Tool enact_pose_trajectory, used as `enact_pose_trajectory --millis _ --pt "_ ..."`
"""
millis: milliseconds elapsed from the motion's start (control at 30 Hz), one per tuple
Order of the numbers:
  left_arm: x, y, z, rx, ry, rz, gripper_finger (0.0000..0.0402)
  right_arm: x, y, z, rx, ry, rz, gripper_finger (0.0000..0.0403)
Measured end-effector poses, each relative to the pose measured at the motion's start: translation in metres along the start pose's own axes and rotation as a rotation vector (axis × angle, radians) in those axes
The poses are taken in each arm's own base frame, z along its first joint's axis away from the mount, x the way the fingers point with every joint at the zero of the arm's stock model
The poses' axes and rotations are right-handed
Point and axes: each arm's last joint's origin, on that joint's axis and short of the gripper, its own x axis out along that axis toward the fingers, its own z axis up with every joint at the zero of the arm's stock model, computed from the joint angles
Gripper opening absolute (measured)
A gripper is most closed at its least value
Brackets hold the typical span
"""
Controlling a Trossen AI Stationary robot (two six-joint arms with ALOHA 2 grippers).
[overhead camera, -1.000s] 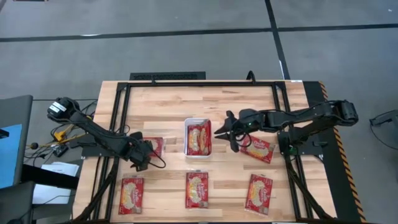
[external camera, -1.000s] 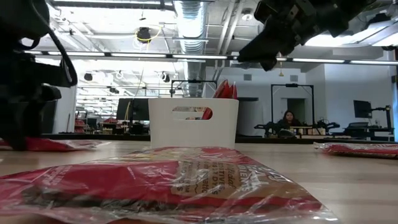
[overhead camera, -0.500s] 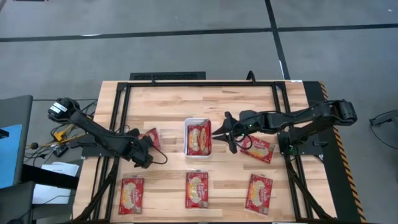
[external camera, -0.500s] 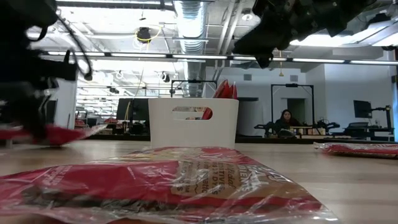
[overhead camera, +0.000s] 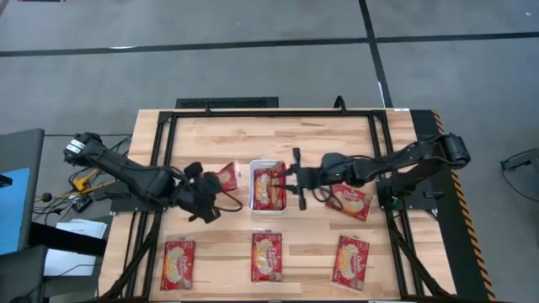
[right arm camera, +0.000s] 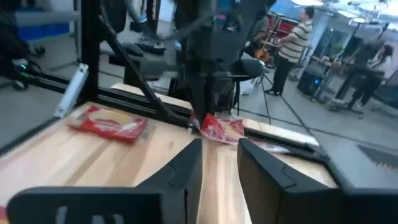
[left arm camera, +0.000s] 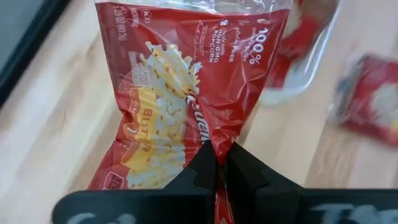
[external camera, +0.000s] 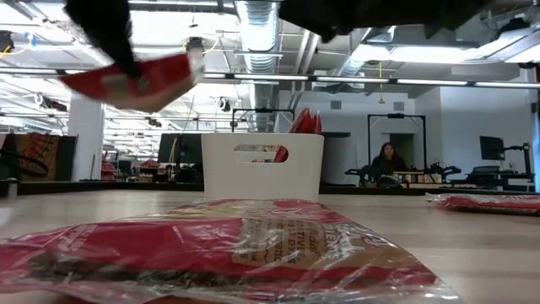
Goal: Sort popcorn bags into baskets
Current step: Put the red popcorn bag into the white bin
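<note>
While lifted, bag (overhead camera: 226, 176) (basket-side) (overhead camera: 268, 187).

You have a pale wooden table (overhead camera: 219, 139) with a black frame around its edges. Near its middle stands the white basket (overhead camera: 268, 186), with a red popcorn bag inside. Three popcorn bags lie flat along the near edge: one on the left (overhead camera: 178, 263), one in the centre (overhead camera: 266, 256), one on the right (overhead camera: 351, 258). Another bag (overhead camera: 350, 201) lies to the right of the basket.
</note>
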Motion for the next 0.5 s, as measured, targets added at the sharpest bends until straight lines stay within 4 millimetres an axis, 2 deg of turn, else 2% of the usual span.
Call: enact_pose_trajectory --millis 167,300,400,500 --pt "-0.003 0.004 0.021 -0.018 -0.055 -0.053 0.0002 0.033 0.001 0.015 -0.197 0.049 0.017 0.0191" --pt "0.002 0.008 0.03 -0.067 -0.059 -0.102 0.0001 0.05 0.006 0.025 -0.333 0.189 0.07 0.0243" --pt "0.004 0.01 0.034 -0.083 -0.05 -0.162 0.0001 0.059 0.009 0.026 -0.351 0.276 0.12 0.0257" --pt "0.005 0.01 0.038 -0.072 -0.05 -0.238 0.0001 0.07 0.01 0.029 -0.368 0.282 0.115 0.0257"
